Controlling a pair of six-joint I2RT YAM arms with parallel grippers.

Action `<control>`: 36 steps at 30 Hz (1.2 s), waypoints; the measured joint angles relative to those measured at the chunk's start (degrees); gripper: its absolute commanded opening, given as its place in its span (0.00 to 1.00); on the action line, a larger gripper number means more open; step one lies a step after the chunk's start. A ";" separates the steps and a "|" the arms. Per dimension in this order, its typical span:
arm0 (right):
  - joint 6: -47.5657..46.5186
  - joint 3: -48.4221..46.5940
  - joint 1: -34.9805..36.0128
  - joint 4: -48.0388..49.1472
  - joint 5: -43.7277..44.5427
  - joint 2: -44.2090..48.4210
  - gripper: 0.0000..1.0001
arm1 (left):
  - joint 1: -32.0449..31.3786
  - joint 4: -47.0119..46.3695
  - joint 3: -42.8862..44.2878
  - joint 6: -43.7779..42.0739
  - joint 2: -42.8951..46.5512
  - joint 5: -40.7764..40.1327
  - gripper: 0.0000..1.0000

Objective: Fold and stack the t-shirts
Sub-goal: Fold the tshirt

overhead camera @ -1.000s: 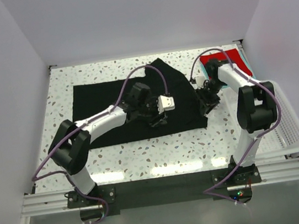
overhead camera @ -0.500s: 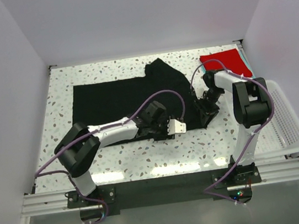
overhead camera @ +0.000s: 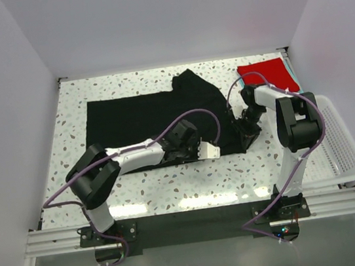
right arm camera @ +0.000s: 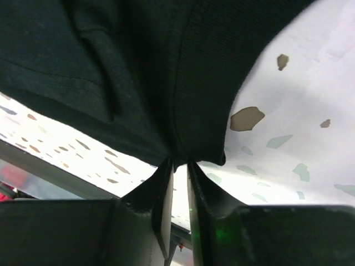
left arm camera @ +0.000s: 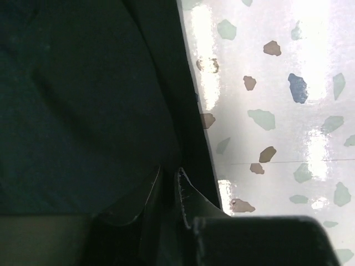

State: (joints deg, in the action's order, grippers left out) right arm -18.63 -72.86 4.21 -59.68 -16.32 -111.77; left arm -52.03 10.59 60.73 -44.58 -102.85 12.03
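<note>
T-shirt, soft matte black, hem pinched by left hand and right hand, speckled tabletop

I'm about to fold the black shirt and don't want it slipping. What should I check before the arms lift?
1. Right gripper pinches black shirt corner: ok.
2. Left gripper holds near hem: cannot tell, jaws almost closed over dark cloth.
3. Shirt lies flat: not ok, rumpled on its right.
4. Red shirt clear of arms: ok, far right corner.
5. Basket out of the way: ok, off to the right.
</note>
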 measured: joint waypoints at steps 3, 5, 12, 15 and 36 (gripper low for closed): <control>0.00 0.24 0.00 0.26 0.44 0.00 0.13 | 0.66 0.11 0.00 -0.09 1.44 0.85 0.10; -0.04 0.24 0.00 0.44 0.83 0.00 0.09 | 1.62 0.26 0.28 -0.02 2.12 1.70 0.04; -0.04 0.61 0.00 0.85 1.46 0.02 0.00 | 9.05 0.90 5.18 1.57 1.14 4.85 0.00; -0.04 0.68 0.00 0.90 1.46 0.07 0.00 | 12.02 -0.31 8.48 3.17 -0.76 5.81 0.00; -0.81 2.03 0.00 1.18 3.41 1.42 0.00 | 23.87 1.16 22.67 17.79 -16.83 8.90 0.40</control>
State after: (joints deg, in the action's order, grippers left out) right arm -19.44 -70.83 4.21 -58.50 -12.91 -110.34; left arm -28.16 11.75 83.40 -26.79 -119.68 20.93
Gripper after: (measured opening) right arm 0.010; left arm 0.211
